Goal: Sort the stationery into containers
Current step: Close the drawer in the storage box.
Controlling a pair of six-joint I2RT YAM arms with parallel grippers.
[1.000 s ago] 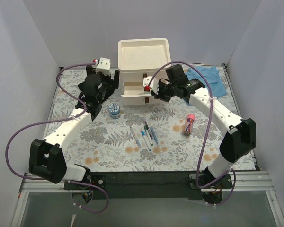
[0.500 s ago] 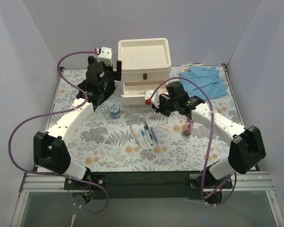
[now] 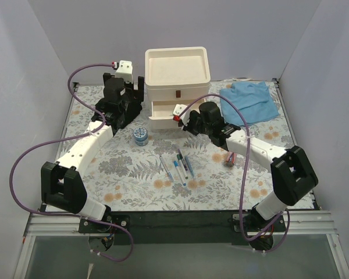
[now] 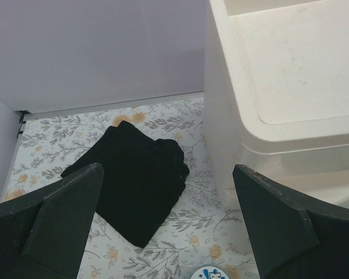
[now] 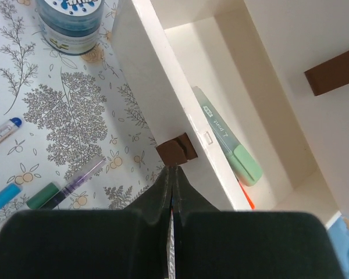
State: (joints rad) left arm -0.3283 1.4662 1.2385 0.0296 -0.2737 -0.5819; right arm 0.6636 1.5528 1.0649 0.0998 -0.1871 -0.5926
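The cream-white organiser (image 3: pixel 177 75) stands at the back centre with its lower drawer (image 3: pixel 163 110) pulled open. In the right wrist view that drawer (image 5: pixel 221 75) holds a green highlighter (image 5: pixel 227 136) and an orange-tipped pen (image 5: pixel 246 197). My right gripper (image 5: pixel 173 170) is shut and empty, its tips touching the drawer's brown handle (image 5: pixel 177 149); it also shows from above (image 3: pixel 181 116). My left gripper (image 4: pixel 171 232) is open and empty beside the organiser's left wall (image 4: pixel 221 116), also seen from above (image 3: pixel 135 96). The blue tub (image 3: pixel 141 135), several pens (image 3: pixel 177 165) and the pink-capped tube (image 3: pixel 231 157) lie on the table.
A black cloth (image 4: pixel 134 174) lies left of the organiser, under my left gripper. A blue cloth (image 3: pixel 250 102) lies at the back right. The floral table cover (image 3: pixel 134 174) ends at a dark front edge. Grey walls close in on three sides.
My right gripper moved slightly down and left at the drawer. My left arm shifted slightly towards the back. The drawer stays open.
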